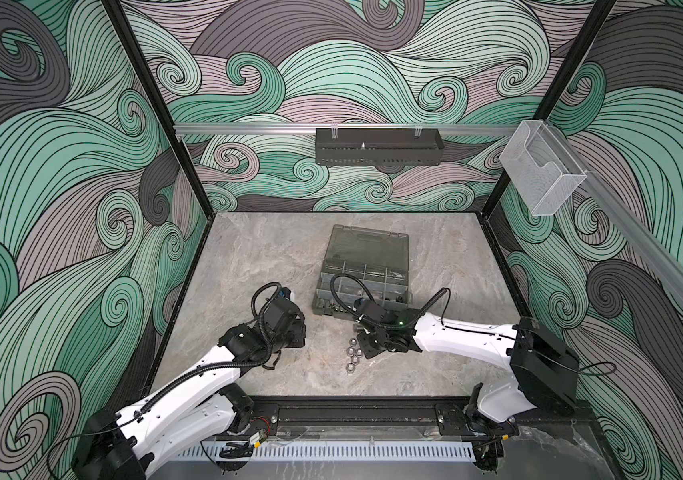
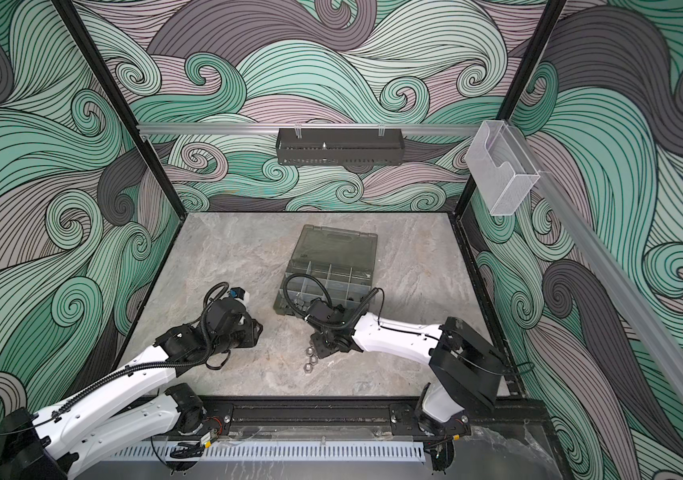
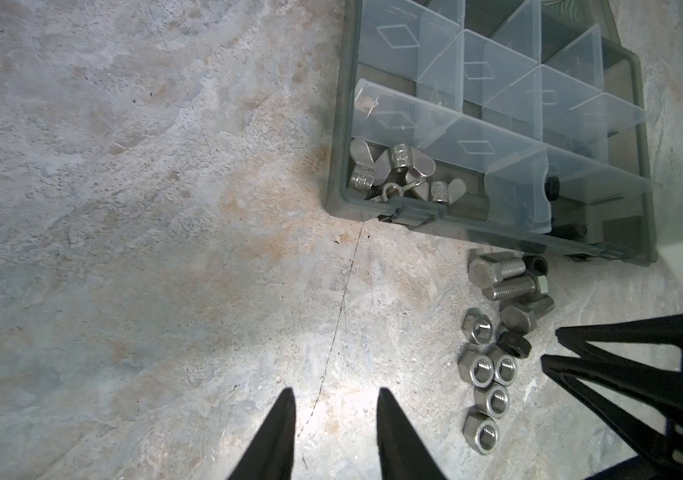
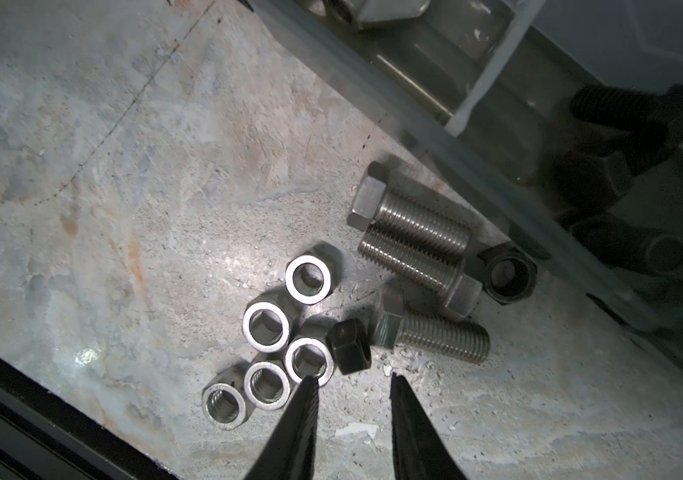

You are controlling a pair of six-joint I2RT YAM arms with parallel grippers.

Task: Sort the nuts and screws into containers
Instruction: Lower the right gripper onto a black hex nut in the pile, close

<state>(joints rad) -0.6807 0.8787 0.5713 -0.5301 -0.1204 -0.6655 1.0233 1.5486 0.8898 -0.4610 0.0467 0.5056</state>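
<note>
Several silver nuts [image 4: 267,326] lie clustered on the stone table, a black nut [image 4: 351,347] on edge beside them and another black nut [image 4: 508,272] by the case wall. Three silver screws [image 4: 418,226] lie between the nuts and the grey organizer case [image 1: 362,286]. Its containers [image 3: 510,124] hold black screws [image 4: 622,112] and wing nuts [image 3: 398,170]. My right gripper [image 4: 352,376] hangs low over the pile, open, with bare table between its jaws and one fingertip [image 4: 310,384] over a silver nut's rim. My left gripper [image 3: 333,390] is open over bare table left of the pile.
The case's lid [image 1: 366,245] lies open toward the back. A black perforated tray [image 1: 377,145] hangs on the back wall and a white mesh holder [image 1: 539,174] on the right rail. A black rail [image 1: 352,409] runs along the table's front edge.
</note>
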